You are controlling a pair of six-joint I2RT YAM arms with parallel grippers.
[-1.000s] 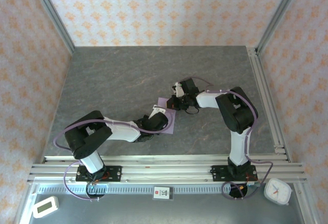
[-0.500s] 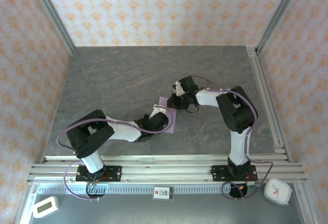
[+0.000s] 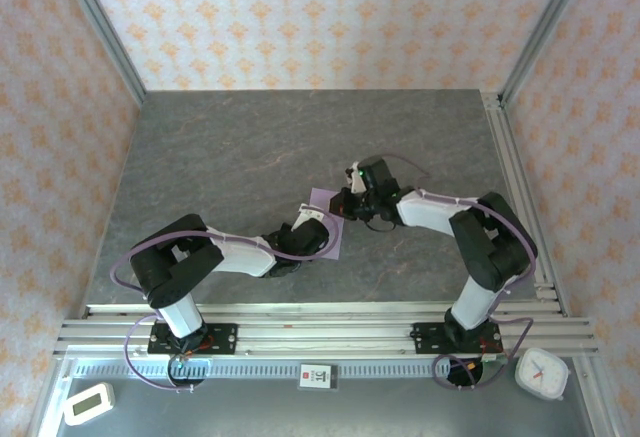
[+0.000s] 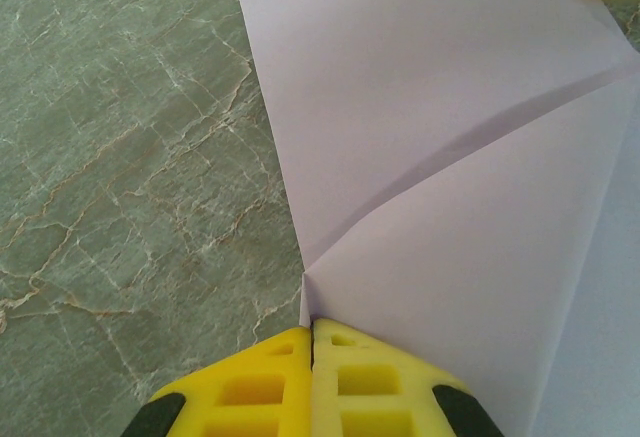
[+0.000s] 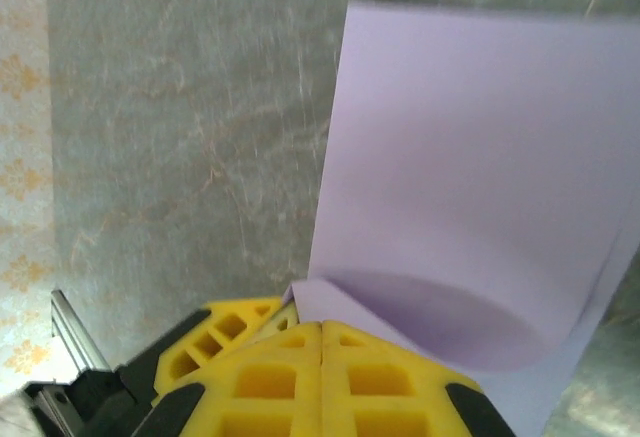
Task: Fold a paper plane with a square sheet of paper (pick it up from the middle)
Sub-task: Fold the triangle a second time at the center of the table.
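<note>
Right arm's elbow is swinging outward toward the right rail compared with a second ago, and its wrist is sitting a little further right; the left arm is holding the same pose. Right gripper (image 3: pixel 344 200) is reaching in at the far right corner of the sheet of paper (image 3: pixel 333 239), which is lying near the middle of the grey counter (image 3: pixel 220 157). In the right wrist view, the jaws of the right gripper (image 5: pixel 320 332) are pressing together, and the near edge of the lilac sheet (image 5: pixel 470 157) is curling up and over right at their tips; whether paper is nipped between them, I cannot tell. Left gripper (image 3: pixel 316 219) is resting over the sheet's left side. In the left wrist view its jaws (image 4: pixel 311 329) are also closing flush together, tips sitting at the sheet's (image 4: pixel 450 107) edge where a diagonal crease is meeting it, with a folded flap bowing up off the sheet.
</note>
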